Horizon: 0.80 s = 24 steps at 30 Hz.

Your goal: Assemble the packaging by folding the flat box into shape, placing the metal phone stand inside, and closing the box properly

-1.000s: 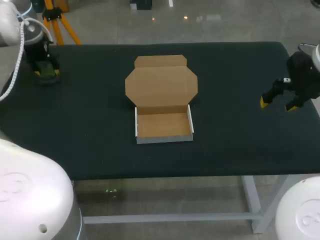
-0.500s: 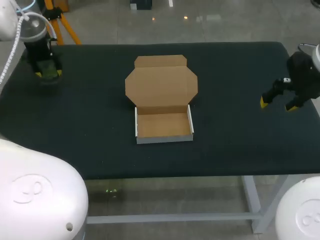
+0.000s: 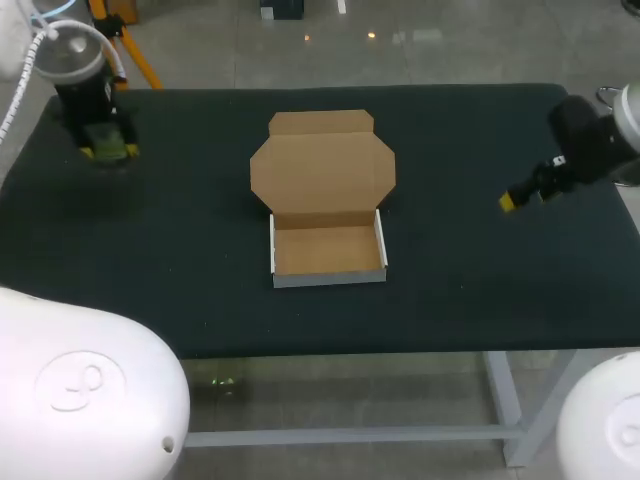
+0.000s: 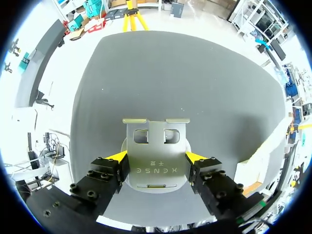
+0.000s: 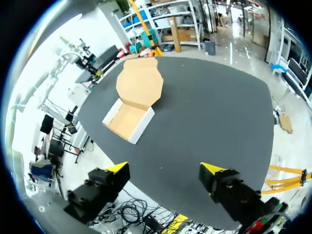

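Box point(image 3: 328, 250) was folded, lid open, empty; left gripper point(image 4: 157, 159) clamped the stand point(image 4: 156, 146) well apart from it, right gripper point(image 5: 163, 169) gaped empty; insert and close remained.

A rectangular table point(image 3: 480, 270) covered in matte black cloth stands on a pale grey metal frame point(image 3: 503, 392), seen below its near edge. One thing lies directly on the cloth, about midway between the side edges: a shallow brown cardboard box point(image 3: 328, 252) with white outer walls. Its tray part faces the near edge. Its wide lid point(image 3: 322, 175) with clipped corners stands open, leaning back toward the far edge, ending in a narrow tuck flap point(image 3: 321, 122).
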Tool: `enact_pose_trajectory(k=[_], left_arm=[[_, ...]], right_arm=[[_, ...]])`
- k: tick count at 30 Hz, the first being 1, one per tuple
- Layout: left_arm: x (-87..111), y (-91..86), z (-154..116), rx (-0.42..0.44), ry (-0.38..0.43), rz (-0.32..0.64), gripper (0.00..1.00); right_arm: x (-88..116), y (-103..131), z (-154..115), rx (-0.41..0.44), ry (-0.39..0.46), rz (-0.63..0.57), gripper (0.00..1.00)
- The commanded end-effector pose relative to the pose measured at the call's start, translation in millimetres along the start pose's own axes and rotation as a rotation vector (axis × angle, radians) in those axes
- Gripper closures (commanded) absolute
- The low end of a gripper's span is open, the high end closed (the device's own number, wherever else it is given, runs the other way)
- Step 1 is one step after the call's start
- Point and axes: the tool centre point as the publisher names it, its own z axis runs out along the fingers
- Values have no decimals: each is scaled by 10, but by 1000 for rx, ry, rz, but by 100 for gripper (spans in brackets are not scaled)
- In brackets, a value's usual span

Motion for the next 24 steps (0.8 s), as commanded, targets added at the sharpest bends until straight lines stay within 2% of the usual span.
enact_pose_trajectory(k=[1, 12, 24], left_arm=[[81, 251, -193, 89, -2, 12, 100], [344, 527, -316, 90, -6, 53, 100], [615, 785, -485, 105, -11, 81, 100]], right_arm=[[-15, -56, 6, -73, 149, -273, 0], [122, -140, 129, -76, 234, -511, 0], [122, -140, 129, -76, 234, -511, 0]])
